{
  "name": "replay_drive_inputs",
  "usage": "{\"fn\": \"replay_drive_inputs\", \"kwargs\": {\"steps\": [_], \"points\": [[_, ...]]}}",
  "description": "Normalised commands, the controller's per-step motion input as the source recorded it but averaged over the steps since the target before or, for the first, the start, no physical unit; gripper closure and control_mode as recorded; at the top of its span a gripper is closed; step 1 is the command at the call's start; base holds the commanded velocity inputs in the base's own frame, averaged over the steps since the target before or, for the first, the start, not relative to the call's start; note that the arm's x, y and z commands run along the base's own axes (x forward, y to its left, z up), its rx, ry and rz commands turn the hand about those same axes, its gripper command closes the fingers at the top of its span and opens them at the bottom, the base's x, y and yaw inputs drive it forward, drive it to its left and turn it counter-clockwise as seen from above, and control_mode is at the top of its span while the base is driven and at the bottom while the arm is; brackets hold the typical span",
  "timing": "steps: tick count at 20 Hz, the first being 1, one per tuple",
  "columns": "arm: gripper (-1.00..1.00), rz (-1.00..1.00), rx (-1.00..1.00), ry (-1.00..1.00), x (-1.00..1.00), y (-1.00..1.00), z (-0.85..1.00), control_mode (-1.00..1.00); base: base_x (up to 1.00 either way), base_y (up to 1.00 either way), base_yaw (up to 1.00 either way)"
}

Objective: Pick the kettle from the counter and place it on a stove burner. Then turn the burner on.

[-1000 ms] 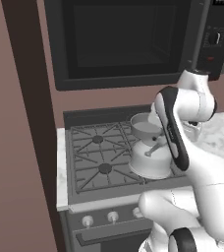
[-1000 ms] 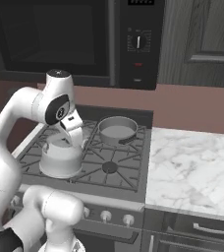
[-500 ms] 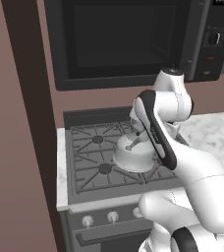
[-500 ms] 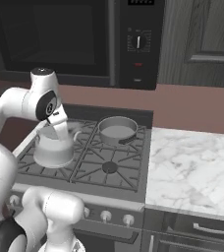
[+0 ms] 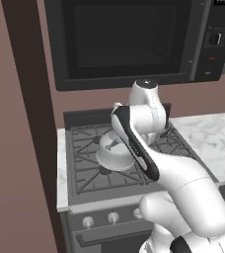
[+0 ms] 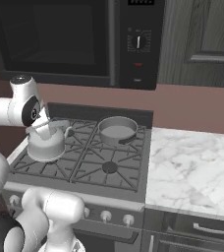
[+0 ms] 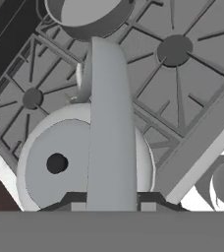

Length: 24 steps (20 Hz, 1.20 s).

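My gripper point(image 7: 111, 204), clamped on the handle, has carried the kettle point(image 5: 115, 152) leftward from beside the pot point(image 6: 117, 130) to above the stove's front-left burner; lowering it there comes next, I judge.

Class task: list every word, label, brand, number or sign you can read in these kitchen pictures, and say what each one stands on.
None can be read.
Microwave panel display: pale marks, too small and blurred.
Marks around its dial: too small.
Stove knobs, kettle, pot: no lettering visible.
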Motion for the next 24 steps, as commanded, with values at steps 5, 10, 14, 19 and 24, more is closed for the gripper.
{"fn": "replay_drive_inputs", "kwargs": {"steps": [5, 10, 14, 19, 24], "points": [[1.00, -0.07, -0.02, -0.03, 0.38, 0.51, -0.16, -1.00, 0.00, 0.00, 0.00], [1.00, -0.06, -0.06, 0.00, 0.40, 0.34, -0.16, -1.00, 0.00, 0.00, 0.00], [1.00, 0.00, -0.05, 0.06, 0.35, 0.03, -0.19, -1.00, 0.00, 0.00, 0.00], [1.00, 0.00, -0.03, 0.08, 0.22, 0.00, -0.26, -1.00, 0.00, 0.00, 0.00], [1.00, 0.00, 0.00, 0.05, 0.17, 0.03, -0.33, -1.00, 0.00, 0.00, 0.00]]}}
